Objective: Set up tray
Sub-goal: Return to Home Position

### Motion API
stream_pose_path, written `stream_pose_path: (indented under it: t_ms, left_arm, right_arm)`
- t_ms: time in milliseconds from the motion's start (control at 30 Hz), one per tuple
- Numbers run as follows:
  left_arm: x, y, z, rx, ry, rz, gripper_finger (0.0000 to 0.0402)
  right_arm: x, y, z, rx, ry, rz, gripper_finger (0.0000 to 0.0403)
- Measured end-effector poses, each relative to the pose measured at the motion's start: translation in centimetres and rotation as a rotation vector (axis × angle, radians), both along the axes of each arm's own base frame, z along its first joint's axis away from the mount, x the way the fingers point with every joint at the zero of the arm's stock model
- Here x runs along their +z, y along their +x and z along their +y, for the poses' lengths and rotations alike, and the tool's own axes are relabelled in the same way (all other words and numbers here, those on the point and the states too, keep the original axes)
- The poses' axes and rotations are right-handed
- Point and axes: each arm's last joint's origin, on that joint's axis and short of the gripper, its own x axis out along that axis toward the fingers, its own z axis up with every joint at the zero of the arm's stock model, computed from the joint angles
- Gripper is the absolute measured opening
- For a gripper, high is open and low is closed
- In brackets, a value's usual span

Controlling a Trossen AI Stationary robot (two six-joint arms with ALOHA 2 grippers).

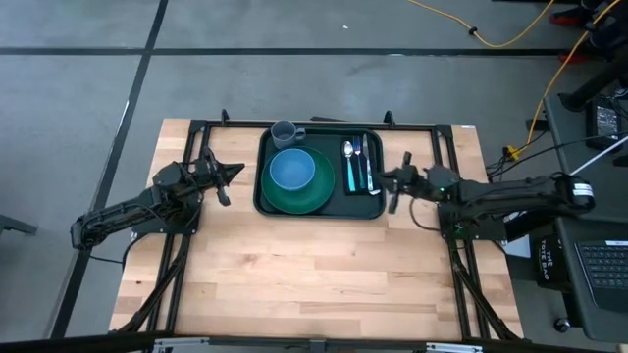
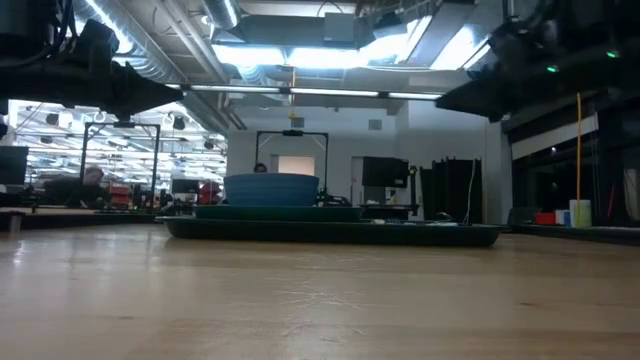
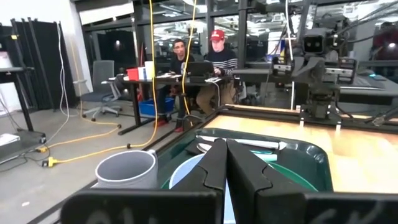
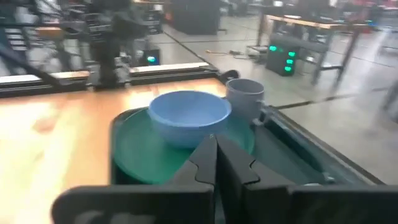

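Note:
The dark green tray lies at the table's far middle. On it a round green plate carries a blue bowl. A grey mug stands at the tray's far left corner. A black napkin on the tray's right side bears a spoon and other cutlery. My left gripper hovers shut just left of the tray, pointing level at it. My right gripper hovers shut by the tray's right rim, pointing level toward the bowl.
Black frame rails run along the table's left, right and far sides. Bare wood spreads from the tray to the near edge. Two people sit at a desk beyond the table. A laptop sits off the table's right.

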Motion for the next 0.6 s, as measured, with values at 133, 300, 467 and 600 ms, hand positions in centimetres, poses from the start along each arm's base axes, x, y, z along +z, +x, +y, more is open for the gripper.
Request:
stream_pose_path:
  t_ms: [133, 300, 467, 600]
  left_arm:
    - [0.0, 0.0, 0.0, 0.002, -0.002, 0.003, 0.0001]
    - [0.0, 0.0, 0.0, 0.003, -0.002, 0.002, 0.0007]
    - [0.0, 0.0, 0.0, 0.003, -0.003, 0.002, 0.0007]
    - [0.0, 0.0, 0.0, 0.004, -0.003, 0.001, 0.0006]
  right_arm:
    - [-1.0, -2.0, 0.4, 0.056, 0.017, -0.056, 0.0007]
    - [-2.3, -3.8, 0.9, 0.126, -0.006, -0.102, 0.0011]
    - [-3.3, -4.7, 1.2, 0.184, -0.014, -0.110, 0.0004]
    - [-3.2, -4.9, 1.2, 0.192, -0.038, -0.111, 0.0010]
